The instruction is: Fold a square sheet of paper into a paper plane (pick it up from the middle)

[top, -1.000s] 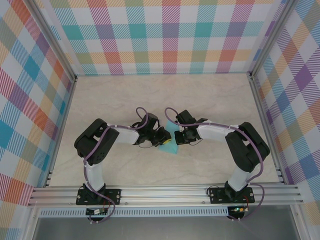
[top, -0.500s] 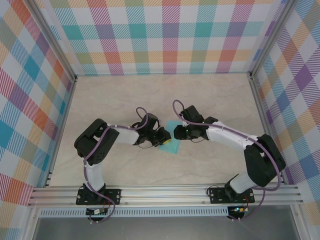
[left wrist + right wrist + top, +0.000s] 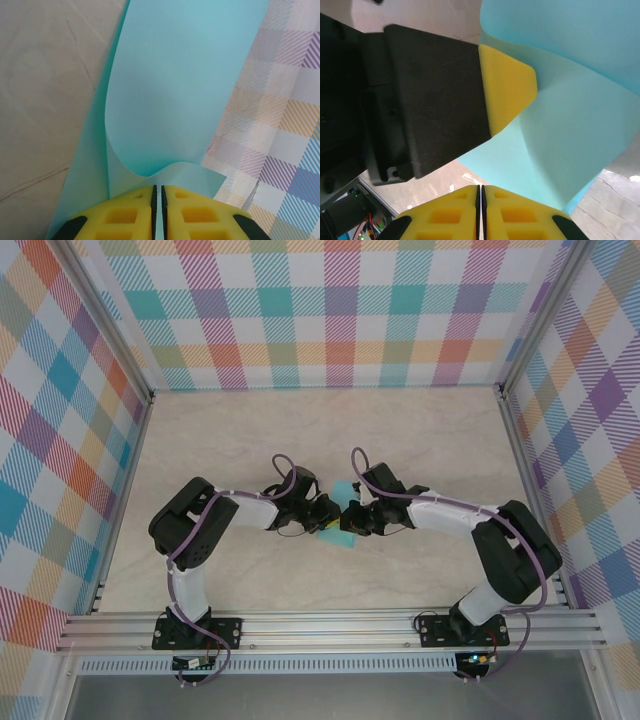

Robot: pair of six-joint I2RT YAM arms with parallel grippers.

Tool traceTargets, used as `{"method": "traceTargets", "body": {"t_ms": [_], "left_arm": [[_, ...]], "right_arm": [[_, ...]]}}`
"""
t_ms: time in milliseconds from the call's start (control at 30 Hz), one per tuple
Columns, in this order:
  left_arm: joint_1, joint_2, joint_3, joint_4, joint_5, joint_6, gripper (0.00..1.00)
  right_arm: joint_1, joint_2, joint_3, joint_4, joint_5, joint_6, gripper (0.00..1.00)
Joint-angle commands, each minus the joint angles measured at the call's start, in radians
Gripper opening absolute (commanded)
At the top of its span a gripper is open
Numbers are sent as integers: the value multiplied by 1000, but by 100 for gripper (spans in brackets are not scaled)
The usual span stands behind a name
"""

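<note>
Enclosing beige table [image 3: 420, 430], plaid walls [image 3: 330, 310], cyan paper [image 3: 165, 75]

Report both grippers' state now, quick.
Left gripper: closed, pinching the turquoise paper sheet.
Right gripper: closed, apparently pinching the same sheet.

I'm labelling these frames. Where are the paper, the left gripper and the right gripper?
paper [image 3: 185, 90], left wrist view, middle of the curled sheet
left gripper [image 3: 158, 191], left wrist view, between its yellow fingertips
right gripper [image 3: 481, 189], right wrist view, between its yellow fingertips
</note>
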Motion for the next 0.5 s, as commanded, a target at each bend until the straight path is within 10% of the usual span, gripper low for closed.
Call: {"method": "traceTargets", "body": {"t_ms": [0, 467], "left_arm": [[-14, 38, -17, -23, -14, 16, 14], [-14, 35, -21, -31, -14, 20, 14]], "right_arm": [[4, 35, 27, 14, -30, 30, 12], [10, 137, 72, -84, 53, 2, 12]]}}
